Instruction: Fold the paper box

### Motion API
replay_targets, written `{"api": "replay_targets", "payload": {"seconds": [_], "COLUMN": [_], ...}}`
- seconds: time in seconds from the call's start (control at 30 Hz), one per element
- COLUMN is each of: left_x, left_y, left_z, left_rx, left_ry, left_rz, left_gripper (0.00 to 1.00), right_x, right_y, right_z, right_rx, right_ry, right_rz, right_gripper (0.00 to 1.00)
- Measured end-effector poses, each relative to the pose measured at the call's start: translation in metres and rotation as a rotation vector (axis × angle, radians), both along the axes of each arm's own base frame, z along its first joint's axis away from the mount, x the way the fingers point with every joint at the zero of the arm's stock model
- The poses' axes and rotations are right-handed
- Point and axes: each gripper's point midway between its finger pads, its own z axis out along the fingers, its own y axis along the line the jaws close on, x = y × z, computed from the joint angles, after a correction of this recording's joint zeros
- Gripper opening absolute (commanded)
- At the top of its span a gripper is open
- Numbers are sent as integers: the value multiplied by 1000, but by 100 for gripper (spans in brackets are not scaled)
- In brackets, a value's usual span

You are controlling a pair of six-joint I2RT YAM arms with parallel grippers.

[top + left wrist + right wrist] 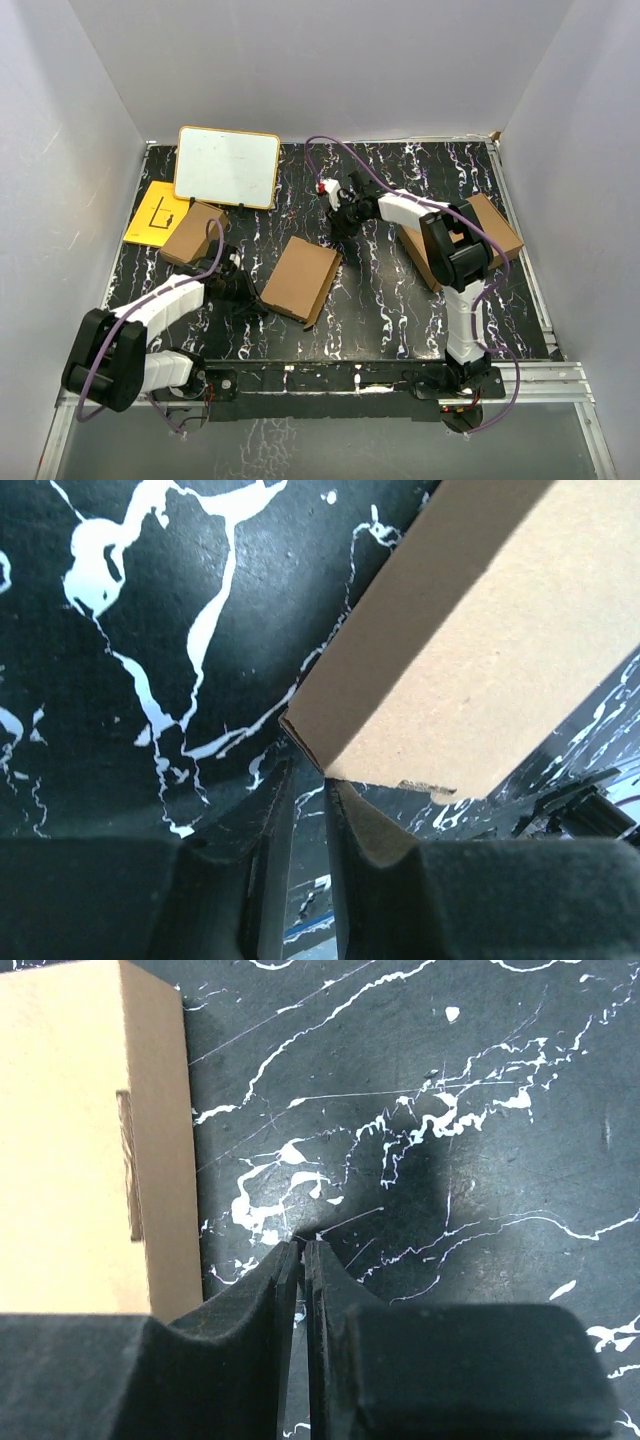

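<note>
The paper box lies closed and flat on the marbled black table, just left of the frame's centre. Its long axis runs diagonally, with the far end leaning to the upper right and the near end to the lower left. The left gripper sits low by the box's lower-left edge. In the left wrist view, its jaws stand nearly together with nothing between them, and a box corner lies just ahead. The right gripper, to the upper right of the box, has its jaws pressed together over bare table.
</note>
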Motion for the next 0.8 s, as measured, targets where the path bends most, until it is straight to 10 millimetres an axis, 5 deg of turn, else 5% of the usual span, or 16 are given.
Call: {"api": "replay_targets", "payload": {"seconds": [0.37, 0.8], "left_x": [32, 104], "left_y": [-2, -26], "left_z": [-2, -7], "left_rx": [46, 59], "left_ry": [-51, -109], "left_rz": [-14, -122], "left_gripper": [18, 22], "right_x": [-34, -105], "right_y": [-17, -59], "right_z": [5, 14], "right_rx": [-20, -87], "right_ry": [1, 12], "right_rz": [23, 119], "right_gripper": [15, 18]}}
